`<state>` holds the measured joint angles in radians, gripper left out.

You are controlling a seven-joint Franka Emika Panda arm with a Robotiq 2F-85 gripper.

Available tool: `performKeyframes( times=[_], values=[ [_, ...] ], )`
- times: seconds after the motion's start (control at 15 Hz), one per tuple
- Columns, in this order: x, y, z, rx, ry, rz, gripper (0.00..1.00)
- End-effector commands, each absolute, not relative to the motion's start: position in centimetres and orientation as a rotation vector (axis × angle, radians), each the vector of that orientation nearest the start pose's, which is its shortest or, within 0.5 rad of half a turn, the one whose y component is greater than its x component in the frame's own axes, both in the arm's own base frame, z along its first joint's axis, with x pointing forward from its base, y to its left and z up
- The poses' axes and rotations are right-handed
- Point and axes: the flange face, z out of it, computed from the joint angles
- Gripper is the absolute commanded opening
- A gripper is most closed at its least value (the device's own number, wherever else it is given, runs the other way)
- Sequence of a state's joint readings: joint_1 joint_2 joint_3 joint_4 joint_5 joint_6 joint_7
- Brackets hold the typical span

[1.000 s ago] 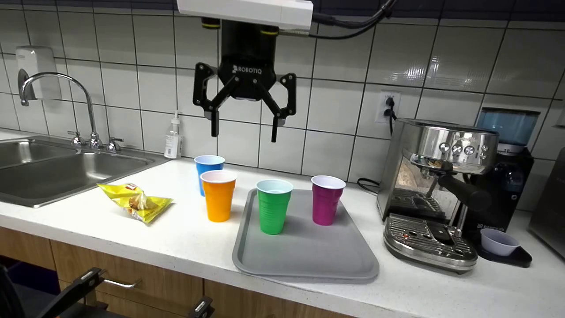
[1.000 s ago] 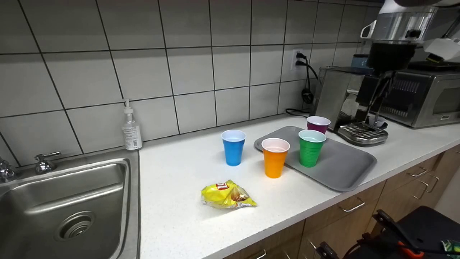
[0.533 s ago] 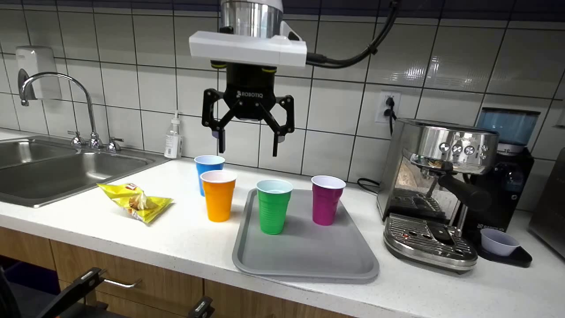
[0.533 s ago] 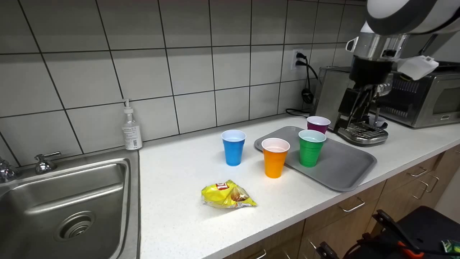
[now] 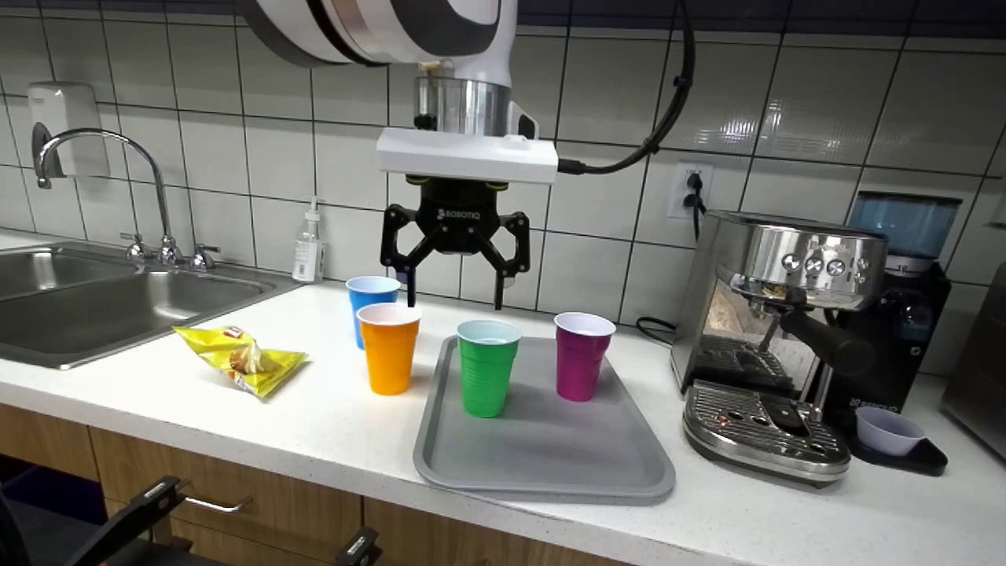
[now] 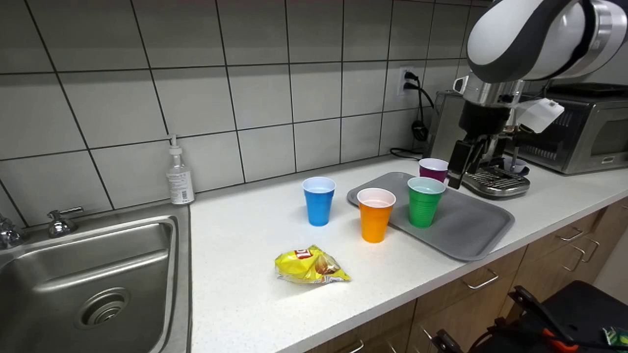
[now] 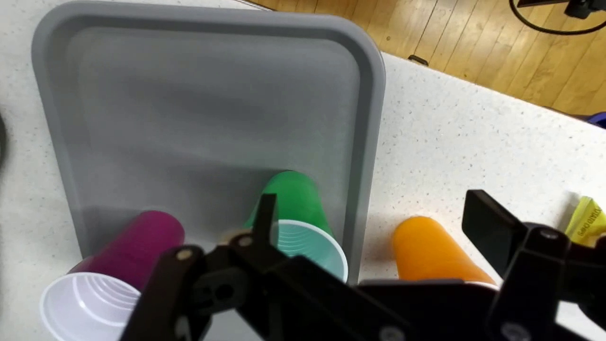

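One black gripper (image 5: 455,303) hangs near the green cup (image 5: 485,377), its fingers spread wide apart. The green cup and a purple cup (image 5: 580,365) stand upright on a grey tray (image 5: 550,464). One orange cup (image 5: 391,358), one blue cup (image 6: 319,206) and one yellow snack bag (image 6: 312,267) occupy the worktop (image 6: 235,274), the orange just beside the tray, the bag well apart.

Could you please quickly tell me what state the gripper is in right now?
Gripper: open, jaws apart, holding nothing.
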<state>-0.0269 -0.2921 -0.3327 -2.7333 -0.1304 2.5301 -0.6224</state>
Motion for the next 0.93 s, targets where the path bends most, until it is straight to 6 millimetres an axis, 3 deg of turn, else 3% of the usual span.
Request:
performKeyframes(
  times=[0.0, 0.47, 0.87],
  values=[
    [40.2, -14.2, 30.1, -3.08, -0.693, -0.098, 1.0],
    [43.7, -14.9, 28.5, -3.015, -0.878, -0.061, 1.0],
    [45.2, -14.3, 27.1, -2.975, -1.009, -0.027, 1.0]
  ],
)
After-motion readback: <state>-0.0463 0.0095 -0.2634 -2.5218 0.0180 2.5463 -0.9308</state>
